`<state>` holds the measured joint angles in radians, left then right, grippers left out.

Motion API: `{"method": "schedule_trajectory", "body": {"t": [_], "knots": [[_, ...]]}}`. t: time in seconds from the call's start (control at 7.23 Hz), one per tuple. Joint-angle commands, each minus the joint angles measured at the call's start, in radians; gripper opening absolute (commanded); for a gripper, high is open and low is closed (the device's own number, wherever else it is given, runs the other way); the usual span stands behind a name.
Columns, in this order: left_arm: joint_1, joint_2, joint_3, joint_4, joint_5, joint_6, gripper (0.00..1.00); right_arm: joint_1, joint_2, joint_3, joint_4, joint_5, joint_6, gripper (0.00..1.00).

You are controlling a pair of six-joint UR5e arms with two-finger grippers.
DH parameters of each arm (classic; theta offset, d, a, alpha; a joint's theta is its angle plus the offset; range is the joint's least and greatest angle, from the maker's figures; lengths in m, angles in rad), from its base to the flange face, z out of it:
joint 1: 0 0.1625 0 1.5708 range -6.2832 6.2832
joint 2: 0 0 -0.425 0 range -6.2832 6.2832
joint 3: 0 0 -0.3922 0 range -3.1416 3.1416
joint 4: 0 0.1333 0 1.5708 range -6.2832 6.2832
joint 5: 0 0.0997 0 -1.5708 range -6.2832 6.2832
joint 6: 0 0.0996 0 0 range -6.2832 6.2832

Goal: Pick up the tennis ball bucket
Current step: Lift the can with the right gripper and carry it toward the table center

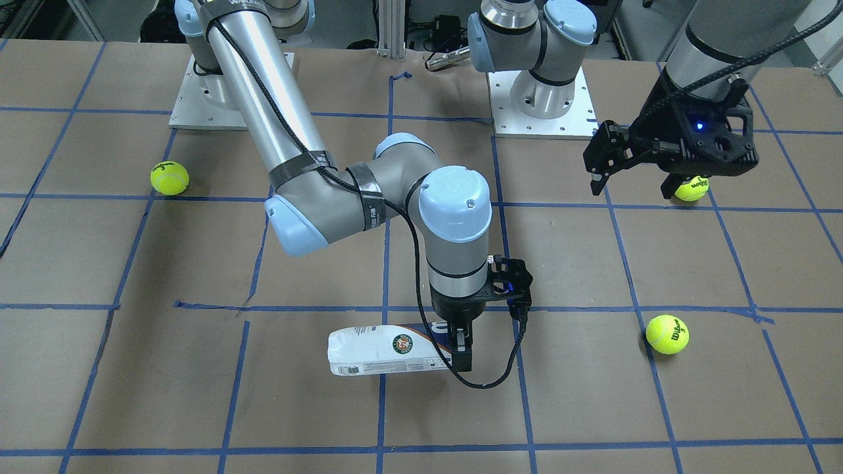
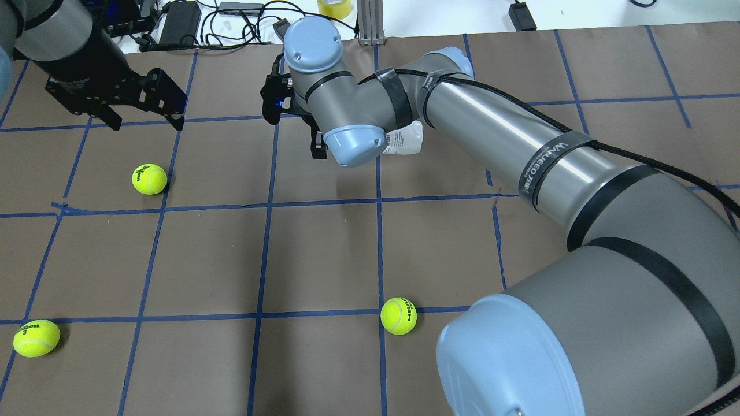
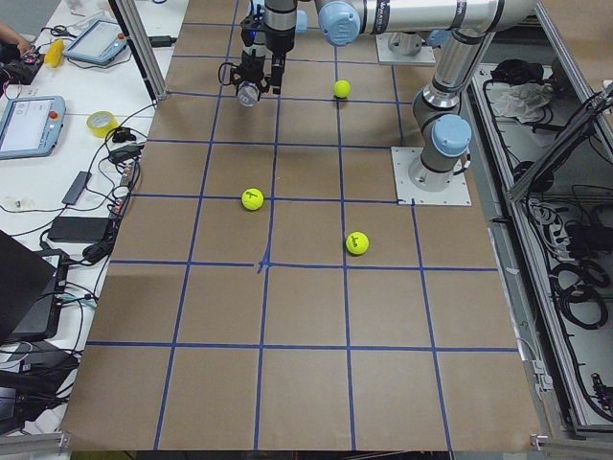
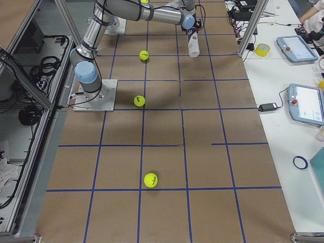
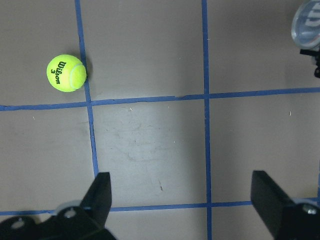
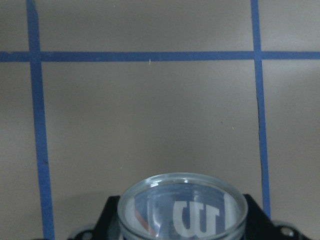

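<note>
At mid-worktop: I see the tennis ball bucket (image 1: 385, 352) lying level on its side. I cannot tell whether it clears the worktop (image 1: 197, 408).
Right arm: the right pincer (image 1: 461, 352) points down at a slight tilt and is clenched on one end of the tennis ball bucket, a finger on either side of the clear rim.
Label: white and navy. A big white "W" (image 6: 197, 217) shows through the clear end in the right wrist view. A round green-and-red emblem (image 1: 402, 343) faces up, its lettering too small for me to read.
Left arm: the left pincer (image 5: 182, 197) is released, fingers spread wide over bare worktop, well apart from the tennis ball bucket.
Balls: five loose yellow-green ones. The far ball (image 5: 66, 73) reads "Wilson 3", as does the near-left ball (image 2: 36, 338). The near-right ball (image 2: 399, 315) carries dark print I cannot read surely.
</note>
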<state>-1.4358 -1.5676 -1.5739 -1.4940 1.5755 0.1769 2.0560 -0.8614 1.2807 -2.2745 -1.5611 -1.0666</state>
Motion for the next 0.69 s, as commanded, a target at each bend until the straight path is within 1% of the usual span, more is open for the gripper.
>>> {"method": "schedule_trajectory", "body": {"t": [0.0, 0.14, 0.28, 0.41, 0.55], "knots": [[0.000, 0.000, 0.000, 0.000, 0.000, -0.001, 1.00, 0.010, 0.002, 0.047, -0.020, 0.001, -0.003, 0.39], [0.000, -0.002, 0.000, 0.000, 0.004, -0.001, 1.00, 0.010, 0.002, 0.075, -0.026, -0.005, 0.007, 0.40], [0.002, -0.002, 0.002, -0.011, 0.003, -0.004, 1.00, 0.010, 0.002, 0.077, -0.033, -0.007, 0.020, 0.62], [0.003, -0.002, 0.002, -0.011, 0.003, -0.004, 1.00, 0.010, -0.004, 0.077, -0.077, -0.013, 0.096, 1.00], [0.003, -0.002, 0.002, -0.012, 0.003, -0.004, 1.00, 0.010, -0.013, 0.077, -0.079, -0.016, 0.111, 1.00]]}}
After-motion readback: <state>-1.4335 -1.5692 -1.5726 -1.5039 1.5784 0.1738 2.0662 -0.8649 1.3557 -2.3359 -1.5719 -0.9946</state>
